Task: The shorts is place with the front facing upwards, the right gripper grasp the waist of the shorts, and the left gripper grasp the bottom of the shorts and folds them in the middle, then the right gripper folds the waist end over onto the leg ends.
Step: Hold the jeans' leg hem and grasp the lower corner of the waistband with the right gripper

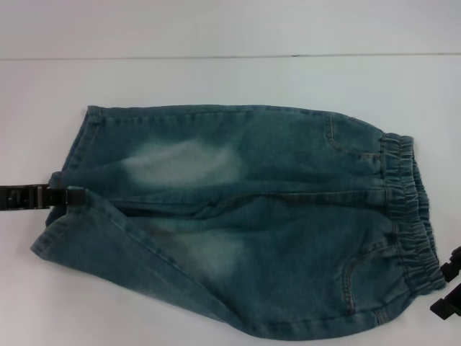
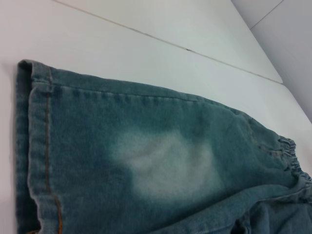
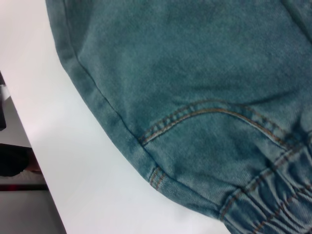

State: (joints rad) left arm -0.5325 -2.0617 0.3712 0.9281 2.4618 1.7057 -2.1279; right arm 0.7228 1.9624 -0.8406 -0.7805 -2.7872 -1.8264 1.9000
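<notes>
The denim shorts (image 1: 245, 216) are lying flat on the white table (image 1: 216, 79), front up, with the elastic waist (image 1: 410, 216) pointing toward the robot's right and the leg hems (image 1: 72, 187) toward its left. The near leg is already lifting slightly where the hems meet. The cloth is looking soft and limp, moderately thick, likely to drape and sag rather than hold shape, so pinching through the stitched hem and the gathered waistband should be giving the firmest hold. The left gripper (image 1: 68, 196) is reaching in at the hem edge and appears to be pinching the near leg's hem. The right gripper (image 1: 448, 288) is moving in slowly at the waistband's near corner, its fingers spread.
</notes>
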